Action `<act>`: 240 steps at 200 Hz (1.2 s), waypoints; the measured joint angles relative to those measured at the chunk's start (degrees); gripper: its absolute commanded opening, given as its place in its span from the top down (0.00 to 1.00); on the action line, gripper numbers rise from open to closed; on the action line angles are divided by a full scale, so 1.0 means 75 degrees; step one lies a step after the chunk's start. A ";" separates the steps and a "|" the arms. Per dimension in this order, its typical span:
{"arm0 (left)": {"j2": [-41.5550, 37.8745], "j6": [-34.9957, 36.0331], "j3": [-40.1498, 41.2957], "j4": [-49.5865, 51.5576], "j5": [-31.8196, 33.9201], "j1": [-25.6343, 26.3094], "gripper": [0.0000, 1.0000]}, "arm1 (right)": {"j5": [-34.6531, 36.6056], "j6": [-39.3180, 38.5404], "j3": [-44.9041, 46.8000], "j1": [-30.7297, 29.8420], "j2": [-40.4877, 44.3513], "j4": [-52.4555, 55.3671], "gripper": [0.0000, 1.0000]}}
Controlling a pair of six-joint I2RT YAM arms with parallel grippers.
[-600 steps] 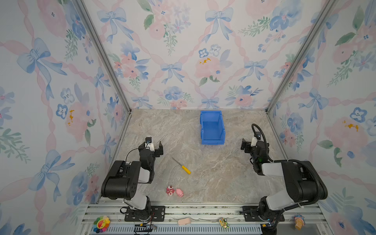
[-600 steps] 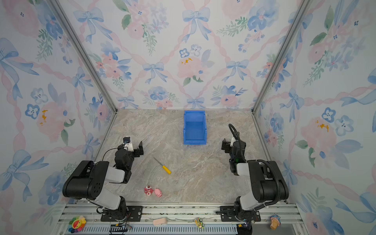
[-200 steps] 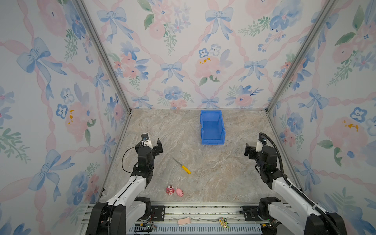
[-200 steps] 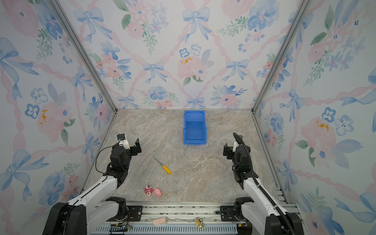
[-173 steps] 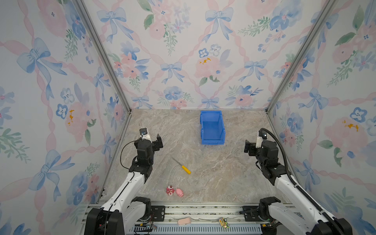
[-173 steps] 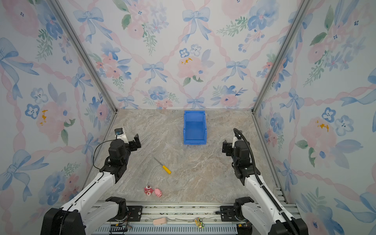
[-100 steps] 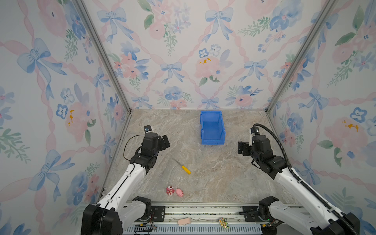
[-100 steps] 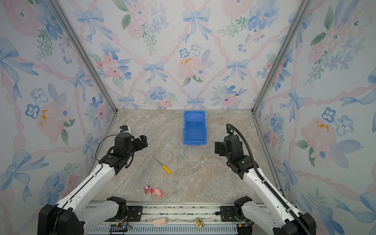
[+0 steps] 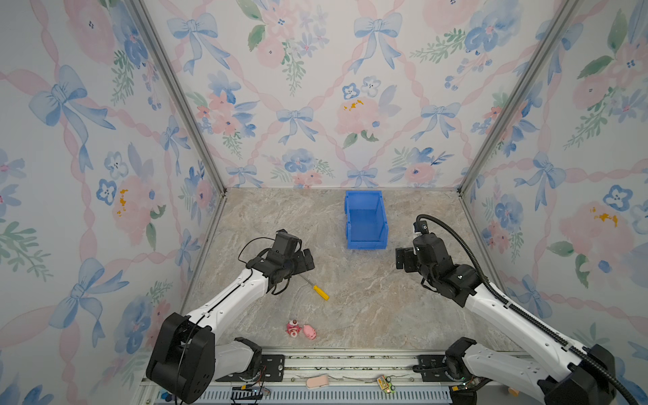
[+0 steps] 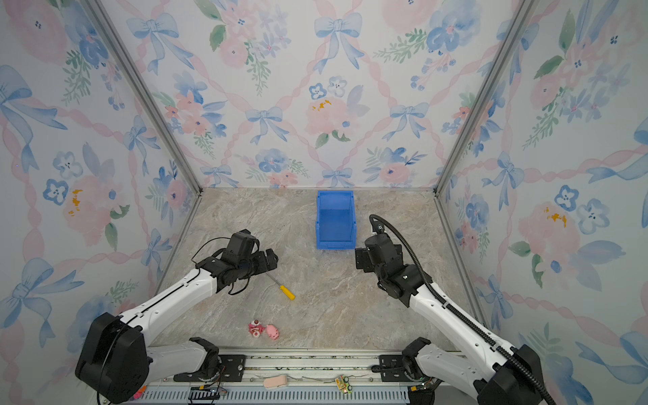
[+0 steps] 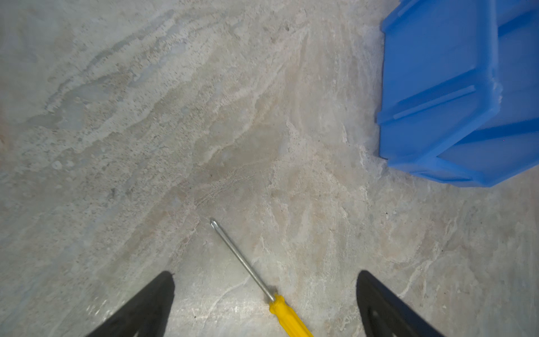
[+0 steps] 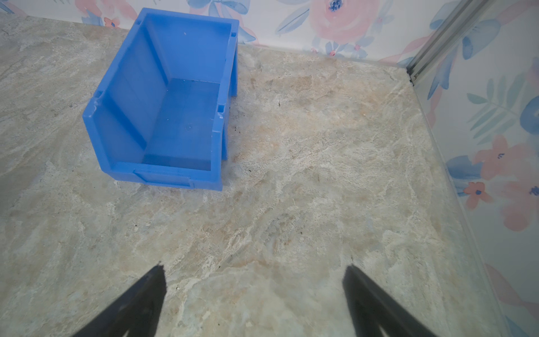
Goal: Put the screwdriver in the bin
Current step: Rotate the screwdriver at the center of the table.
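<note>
The screwdriver [image 9: 316, 289] [image 10: 282, 289] [image 11: 256, 283], with a yellow handle and thin grey shaft, lies flat on the marble floor in both top views. My left gripper [image 9: 304, 261] [image 10: 269, 261] [image 11: 264, 277] hovers open just above its shaft end, touching nothing; in the left wrist view the screwdriver lies between the two black fingers [image 11: 151, 303]. The blue bin [image 9: 365, 221] [image 10: 335, 221] [image 12: 163, 99] [image 11: 455, 93] stands empty near the back wall. My right gripper [image 9: 403, 259] [image 10: 363, 259] [image 12: 253, 277] hangs open and empty to the bin's front right.
Two small pink toys [image 9: 301, 329] [image 10: 263, 330] lie near the front edge. Floral walls and metal corner posts [image 12: 431, 49] enclose the floor on three sides. A metal rail [image 9: 333, 364] runs along the front.
Both arms have unfolded and reached forward from their rest poses. The left gripper has come over the screwdriver; the right gripper has moved inward toward the bin's front. Screwdriver and bin have not moved.
</note>
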State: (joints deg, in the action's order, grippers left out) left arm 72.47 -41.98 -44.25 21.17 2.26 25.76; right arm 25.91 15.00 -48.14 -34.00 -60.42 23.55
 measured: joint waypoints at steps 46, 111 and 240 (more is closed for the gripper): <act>0.0525 -0.0248 0.0000 0.0396 0.0064 0.0659 0.08 | 0.0044 0.0009 -0.0038 -0.0032 -0.0184 -0.0032 0.03; 0.1142 -0.0606 -0.0009 0.0583 0.0297 0.1367 0.22 | 0.0044 0.0090 -0.0038 -0.0035 -0.0405 -0.0087 0.03; 0.2658 -0.0819 -0.0746 0.0624 0.0787 0.2331 0.45 | 0.0344 0.0082 0.0003 -0.0041 0.0219 0.0093 0.03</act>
State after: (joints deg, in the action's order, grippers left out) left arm 92.40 -48.12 -49.84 25.85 8.16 43.24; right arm 28.49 15.62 -48.12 -34.30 -58.78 24.25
